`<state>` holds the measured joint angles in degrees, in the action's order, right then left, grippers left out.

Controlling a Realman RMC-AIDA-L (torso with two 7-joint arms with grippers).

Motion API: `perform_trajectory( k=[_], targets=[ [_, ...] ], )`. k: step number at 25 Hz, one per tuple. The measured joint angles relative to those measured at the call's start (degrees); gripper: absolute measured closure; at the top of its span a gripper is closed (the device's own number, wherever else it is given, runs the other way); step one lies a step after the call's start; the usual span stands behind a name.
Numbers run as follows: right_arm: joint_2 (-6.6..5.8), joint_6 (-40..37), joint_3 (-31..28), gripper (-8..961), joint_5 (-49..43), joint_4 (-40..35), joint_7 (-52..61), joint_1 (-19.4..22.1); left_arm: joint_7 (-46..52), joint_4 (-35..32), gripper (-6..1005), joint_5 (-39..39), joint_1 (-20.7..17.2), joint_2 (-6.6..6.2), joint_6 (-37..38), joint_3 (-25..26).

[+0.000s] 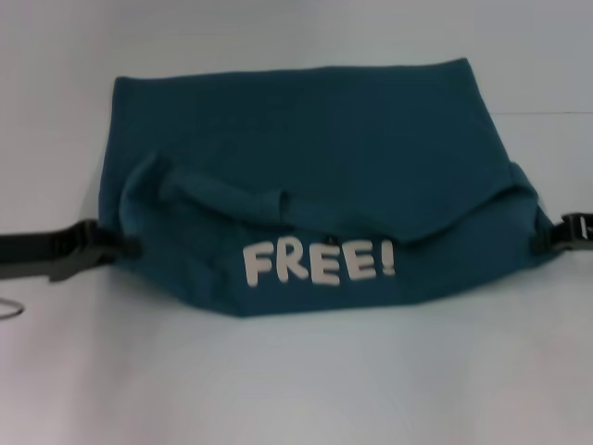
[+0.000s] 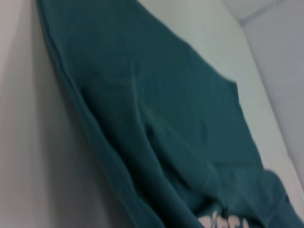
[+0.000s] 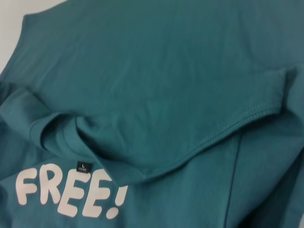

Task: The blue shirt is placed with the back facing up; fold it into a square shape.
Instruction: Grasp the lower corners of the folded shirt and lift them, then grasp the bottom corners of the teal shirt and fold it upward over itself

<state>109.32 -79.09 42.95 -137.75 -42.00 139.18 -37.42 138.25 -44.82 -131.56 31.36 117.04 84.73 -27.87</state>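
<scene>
Halfway there, I'd say: the blue shirt lay on the desk, near edge turned over; left gripper and right gripper at its corners, both gripping the cloth

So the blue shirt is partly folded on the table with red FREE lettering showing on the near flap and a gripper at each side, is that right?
Not quite: the lettering is white, not red, as the head view shows. The rest holds: the blue shirt lies partly folded on the table, with the left gripper and the right gripper at its sides.
</scene>
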Motion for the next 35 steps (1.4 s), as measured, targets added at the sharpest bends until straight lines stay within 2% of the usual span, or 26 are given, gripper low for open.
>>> perform_trajectory(
  k=[3,12,19,23,27,33,35],
  targets=[
    [-0.95,-6.22,-0.44,903,-0.52,-1.88,0.57,2.04,1.34,-3.54,960,-2.38,-1.75,-0.02,5.78,0.01],
    [-1.23,-18.16,-0.59,894,-5.7,-3.1,-0.53,4.37,2.07,-11.23,959,-8.89,-7.19,0.28,20.55,0.58],
    [-1.25,-25.54,-2.11,886,-6.12,-2.99,-4.04,5.56,0.82,-12.03,960,-12.79,-9.04,0.27,25.68,0.82],
    [-1.16,-26.71,-2.75,882,-6.22,-2.92,-4.55,6.39,0.46,-12.06,961,-13.88,-9.08,0.34,27.04,1.42],
    [-1.09,-24.4,-5.15,878,-5.63,-2.93,-4.83,6.99,0.1,-11.55,960,-13.57,-8.18,-0.04,26.51,3.15],
    [-0.89,-17.35,-13.66,871,-1.58,-2.52,-4.65,4.2,3.1,-6.96,959,-13.4,-1.84,-1.02,17.63,8.08],
    [-0.72,-15.77,-14.27,869,-0.22,-2.41,-4.28,3.68,3.91,-5.33,959,-13.37,0.49,-1.07,14.45,8.53]
  ],
)
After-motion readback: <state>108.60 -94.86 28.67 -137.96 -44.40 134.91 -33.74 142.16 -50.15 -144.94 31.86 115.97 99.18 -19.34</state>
